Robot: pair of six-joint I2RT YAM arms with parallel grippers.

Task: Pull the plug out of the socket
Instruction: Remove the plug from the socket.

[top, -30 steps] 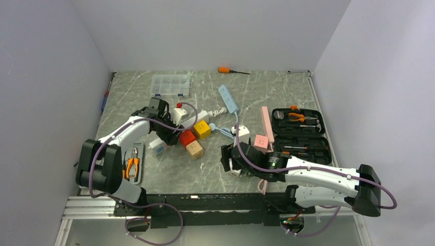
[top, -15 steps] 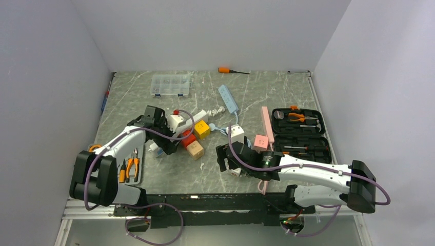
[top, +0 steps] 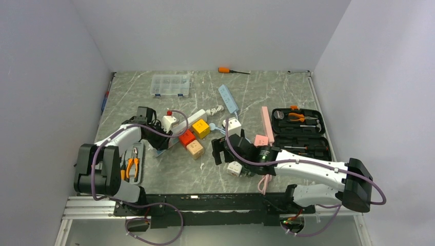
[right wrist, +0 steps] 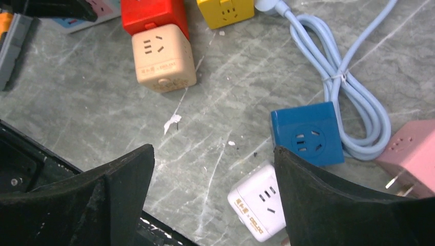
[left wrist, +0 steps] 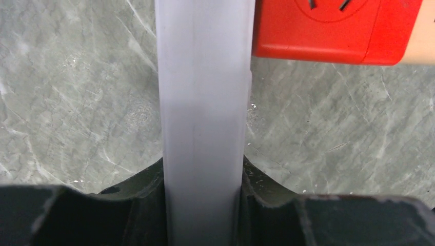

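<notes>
My left gripper [top: 154, 137] is shut on one end of a long white power strip [top: 191, 121], which fills the gap between its jaws in the left wrist view [left wrist: 204, 102]. My right gripper [top: 219, 151] is open and empty, hovering over the table [right wrist: 213, 174]. A white cube socket [right wrist: 259, 202] lies by its right finger [right wrist: 328, 195], and a blue cube socket [right wrist: 307, 134] lies beyond.
Red [top: 186, 137], yellow [top: 201, 128] and beige [top: 194, 148] cube sockets lie beside the strip. A blue power strip [top: 228, 99], a pink strip [top: 267, 125] and an open tool case [top: 300, 134] lie to the right. A pliers tray [top: 132, 164] lies near left.
My left gripper has moved slightly left and nearer and closed on the white strip. My right gripper has opened wider near the white cube socket, which stays on the table.
</notes>
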